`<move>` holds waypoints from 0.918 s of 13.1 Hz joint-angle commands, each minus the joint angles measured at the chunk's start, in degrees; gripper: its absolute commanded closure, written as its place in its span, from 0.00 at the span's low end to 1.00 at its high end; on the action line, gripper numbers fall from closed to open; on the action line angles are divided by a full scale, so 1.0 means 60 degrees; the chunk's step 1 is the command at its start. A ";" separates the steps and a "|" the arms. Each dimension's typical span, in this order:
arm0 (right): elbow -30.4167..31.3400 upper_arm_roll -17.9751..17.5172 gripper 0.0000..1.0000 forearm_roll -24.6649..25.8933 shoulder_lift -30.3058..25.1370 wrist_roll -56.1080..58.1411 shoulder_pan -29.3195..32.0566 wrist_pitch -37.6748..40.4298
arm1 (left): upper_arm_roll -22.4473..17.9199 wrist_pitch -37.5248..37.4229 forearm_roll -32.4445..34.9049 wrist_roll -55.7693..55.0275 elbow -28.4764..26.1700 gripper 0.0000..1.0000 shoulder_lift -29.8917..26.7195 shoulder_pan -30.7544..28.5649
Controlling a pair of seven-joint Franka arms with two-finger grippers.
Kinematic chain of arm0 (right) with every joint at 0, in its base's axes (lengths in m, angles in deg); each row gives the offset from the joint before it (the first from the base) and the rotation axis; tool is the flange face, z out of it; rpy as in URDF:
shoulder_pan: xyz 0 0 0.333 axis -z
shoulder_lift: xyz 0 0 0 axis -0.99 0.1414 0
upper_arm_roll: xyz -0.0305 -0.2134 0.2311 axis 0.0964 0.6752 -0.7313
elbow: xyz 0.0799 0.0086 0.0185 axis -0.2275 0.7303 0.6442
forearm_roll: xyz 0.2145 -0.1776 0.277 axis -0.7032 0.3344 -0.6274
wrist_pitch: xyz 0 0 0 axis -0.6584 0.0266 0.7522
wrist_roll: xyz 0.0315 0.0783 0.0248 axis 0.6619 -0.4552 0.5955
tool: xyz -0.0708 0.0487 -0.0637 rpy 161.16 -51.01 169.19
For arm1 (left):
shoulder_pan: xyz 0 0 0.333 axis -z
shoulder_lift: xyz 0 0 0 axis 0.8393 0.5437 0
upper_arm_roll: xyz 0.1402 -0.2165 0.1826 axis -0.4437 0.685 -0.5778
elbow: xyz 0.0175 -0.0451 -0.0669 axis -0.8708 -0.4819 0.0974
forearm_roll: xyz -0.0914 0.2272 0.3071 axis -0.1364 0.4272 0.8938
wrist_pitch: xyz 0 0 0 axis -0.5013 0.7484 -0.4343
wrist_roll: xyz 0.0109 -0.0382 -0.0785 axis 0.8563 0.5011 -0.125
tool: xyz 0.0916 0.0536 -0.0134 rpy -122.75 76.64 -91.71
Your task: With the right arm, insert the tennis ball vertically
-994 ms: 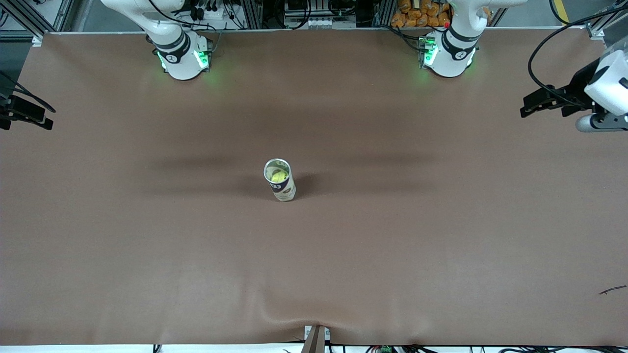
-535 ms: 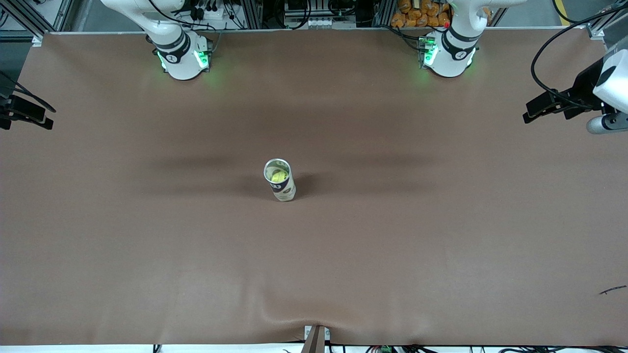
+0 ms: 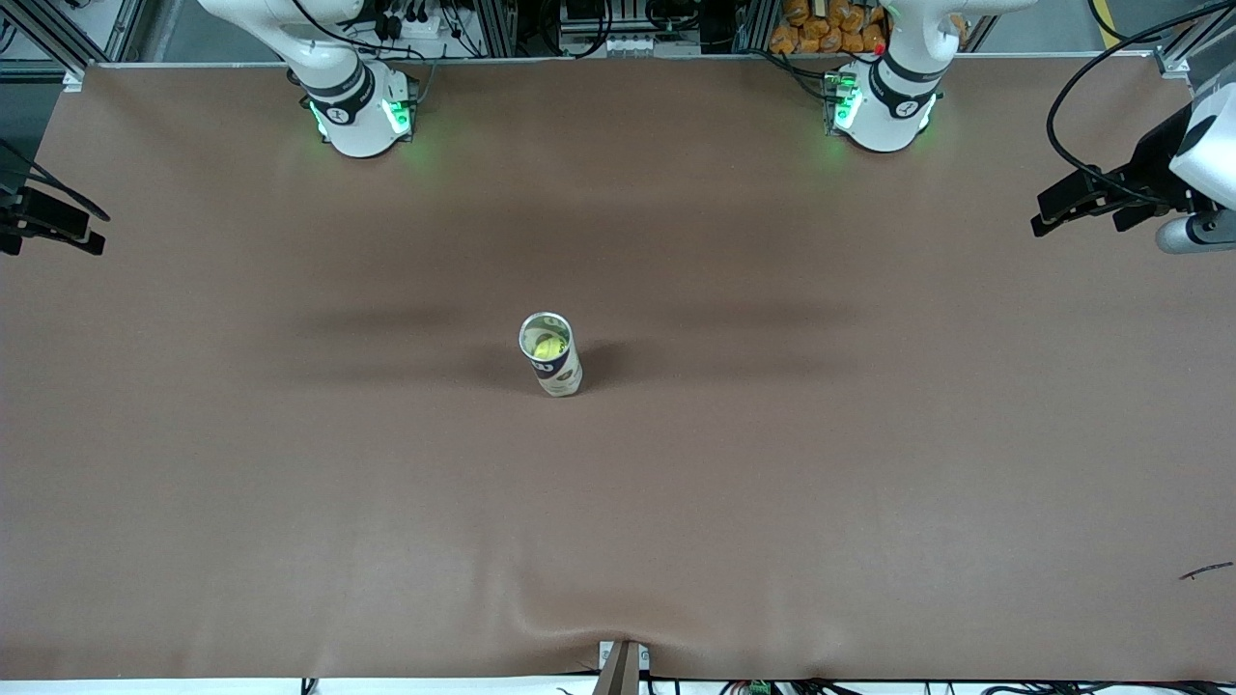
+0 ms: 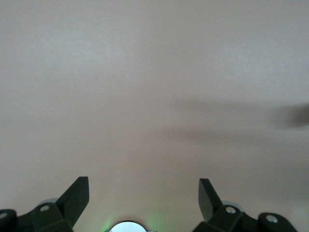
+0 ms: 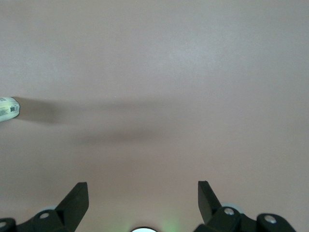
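Brown matte table covering (image 3: 772,483) fills nearly all we see, with a wrinkle at its near edge by a small metal bracket (image 3: 623,664). Metal framing, cables and some orange packets (image 3: 830,29) line the edge where the arm bases stand. We see an upright cylindrical tennis-ball can with a pale label and open top (image 3: 551,354) near the middle of the table, a yellow-green tennis ball (image 3: 548,347) sitting inside it, visible through the mouth. Nothing stands near the can; bare covering all around it. The right arm's white base with green lights (image 3: 357,111) and the left arm's matching white base (image 3: 884,106) sit well apart from the can. We see the black right gripper (image 5: 143,198) at its own end of the table, over bare covering, fingers (image 5: 77,198) spread wide with nothing between them; the right wrist view catches only the can's base end (image 5: 8,109) at the frame edge with its long shadow. The black left gripper (image 4: 144,195) hangs over the table at the left arm's end, fingers (image 4: 77,195) also spread wide and empty, only bare covering and faint shadows under it. A small dark scrap (image 3: 1205,571) lies near the front corner at the left arm's end.
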 commanded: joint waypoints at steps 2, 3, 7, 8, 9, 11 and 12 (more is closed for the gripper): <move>-0.0003 -0.0020 0.00 0.0065 -0.0039 0.0001 0.0000 0.0056 | 0.0113 0.0067 0.0243 0.0297 -0.0021 0.00 -0.0123 -0.0069; -0.0017 -0.0020 0.00 0.0050 -0.0039 0.0001 -0.0015 0.0056 | 0.0127 0.0067 0.0432 0.0370 -0.0021 0.00 -0.0108 -0.0054; 0.0012 -0.0035 0.00 0.0065 -0.0024 0.0001 -0.0015 0.0070 | 0.0406 0.0052 0.1064 0.0561 0.0009 0.00 -0.0108 -0.0054; 0.0026 -0.0020 0.00 0.0065 -0.0024 0.0001 0.0000 0.0099 | 0.0406 0.0052 0.1064 0.0590 0.0009 0.00 -0.0108 -0.0054; 0.0041 -0.0020 0.00 0.0108 -0.0024 0.0016 0.0014 0.0100 | 0.0406 0.0052 0.1050 0.0619 0.0009 0.00 -0.0094 -0.0083; 0.0041 -0.0005 0.00 0.0153 -0.0010 0.0016 0.0073 0.0100 | 0.0391 0.0052 0.1035 0.0619 0.0009 0.00 -0.0094 -0.0083; 0.0041 -0.0005 0.00 0.0153 -0.0009 0.0016 0.0044 0.0100 | 0.0362 0.0052 0.0948 0.0605 0.0009 0.00 -0.0094 -0.0098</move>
